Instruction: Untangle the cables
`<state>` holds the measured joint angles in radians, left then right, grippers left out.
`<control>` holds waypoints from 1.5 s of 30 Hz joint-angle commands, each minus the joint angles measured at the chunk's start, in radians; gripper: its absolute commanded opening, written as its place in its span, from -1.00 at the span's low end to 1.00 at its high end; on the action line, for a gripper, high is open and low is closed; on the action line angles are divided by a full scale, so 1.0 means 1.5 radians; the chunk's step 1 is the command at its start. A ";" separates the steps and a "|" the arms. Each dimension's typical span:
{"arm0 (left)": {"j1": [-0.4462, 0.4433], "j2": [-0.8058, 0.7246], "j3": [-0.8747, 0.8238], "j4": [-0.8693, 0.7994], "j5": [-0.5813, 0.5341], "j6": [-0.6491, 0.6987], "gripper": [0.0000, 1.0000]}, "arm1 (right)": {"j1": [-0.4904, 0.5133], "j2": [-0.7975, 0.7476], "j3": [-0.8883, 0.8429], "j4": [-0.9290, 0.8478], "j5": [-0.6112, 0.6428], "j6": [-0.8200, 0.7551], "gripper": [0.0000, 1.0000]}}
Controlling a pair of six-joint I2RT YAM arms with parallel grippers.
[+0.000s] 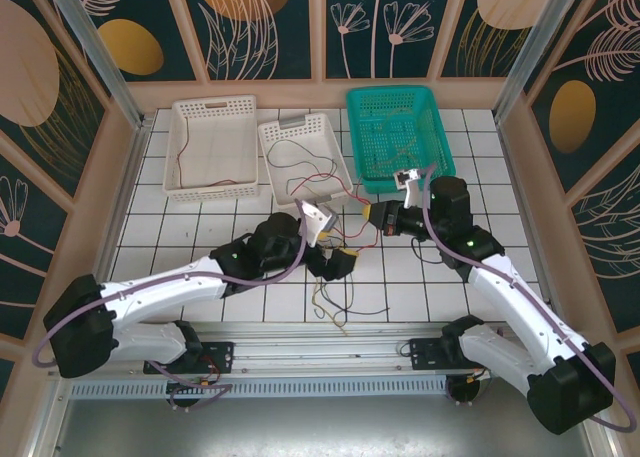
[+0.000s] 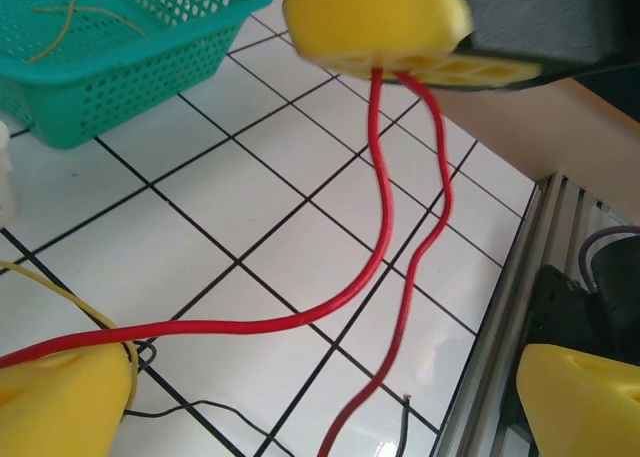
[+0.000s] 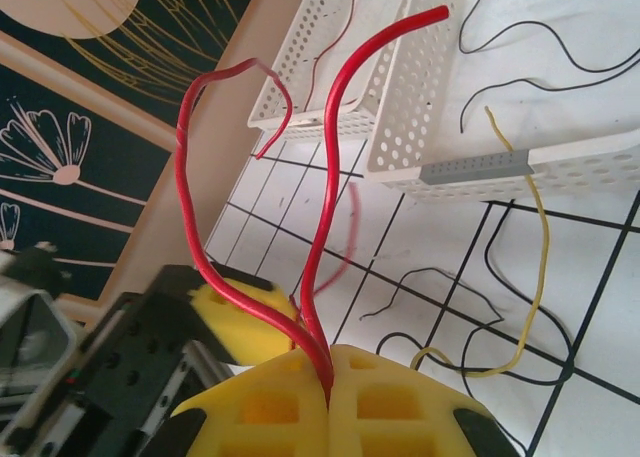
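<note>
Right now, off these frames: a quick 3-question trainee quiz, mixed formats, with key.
1. True or false: the right gripper is shut on a red cable.
2. Multiple choice: what colour is the cable lying in the teal basket? A red, B yellow, C black.
3. Fill in the blank: the left gripper is ___, with nothing pinched between its fingers.

Key: 1 true. 2 B. 3 open.
</note>
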<state>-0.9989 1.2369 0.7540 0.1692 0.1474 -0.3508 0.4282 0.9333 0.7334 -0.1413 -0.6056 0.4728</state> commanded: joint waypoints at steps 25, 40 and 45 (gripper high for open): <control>0.000 -0.008 0.057 -0.141 -0.045 0.070 0.97 | 0.076 0.038 0.042 0.006 -0.020 -0.038 -1.00; 0.000 0.026 0.035 -0.061 0.053 0.042 0.57 | 0.105 0.049 0.036 0.035 -0.026 -0.027 -1.00; 0.000 0.033 0.028 -0.040 0.069 0.029 -0.32 | 0.105 0.042 0.033 0.038 -0.021 -0.022 -1.00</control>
<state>-0.9989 1.2747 0.8085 0.0536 0.2161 -0.2989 0.5781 1.0107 0.7624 -0.1307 -0.6266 0.4431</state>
